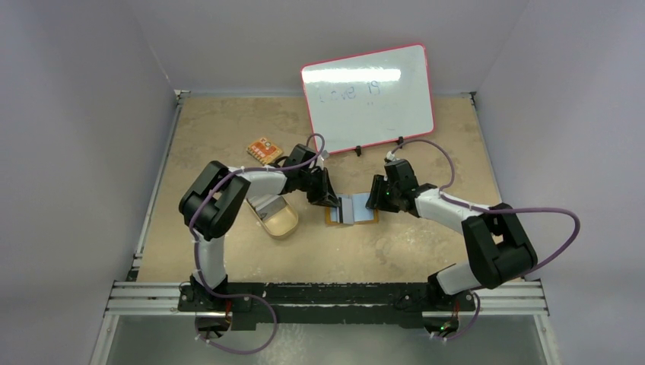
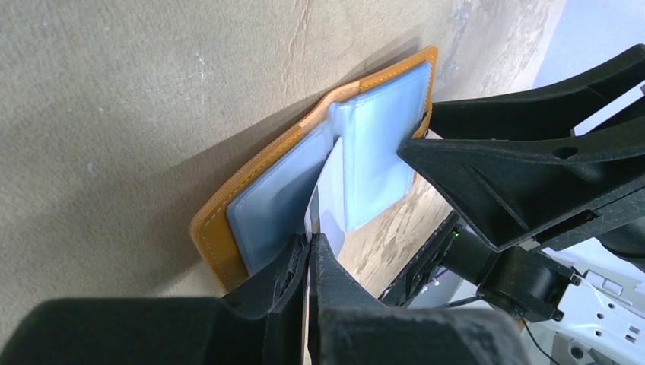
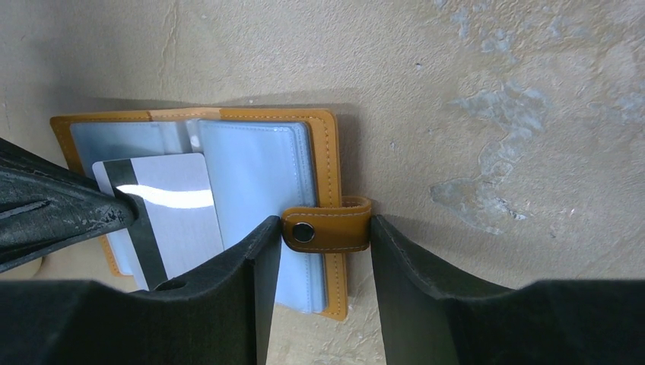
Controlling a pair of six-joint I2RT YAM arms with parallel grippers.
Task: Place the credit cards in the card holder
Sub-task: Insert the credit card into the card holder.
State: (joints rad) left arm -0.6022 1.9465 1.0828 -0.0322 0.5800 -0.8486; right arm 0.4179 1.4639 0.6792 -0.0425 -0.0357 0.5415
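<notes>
The orange card holder lies open on the table, its pale blue-grey sleeves up; it also shows in the left wrist view and the right wrist view. My left gripper is shut on a grey-silver credit card with a dark stripe. The card's far end sits between the sleeves. My right gripper is open at the holder's right edge. Its jaws straddle the snap strap, with one finger over the sleeves.
A tan oval dish with more grey cards sits left of the holder, under the left arm. An orange patterned flat piece lies farther back left. A whiteboard stands toward the back of the table.
</notes>
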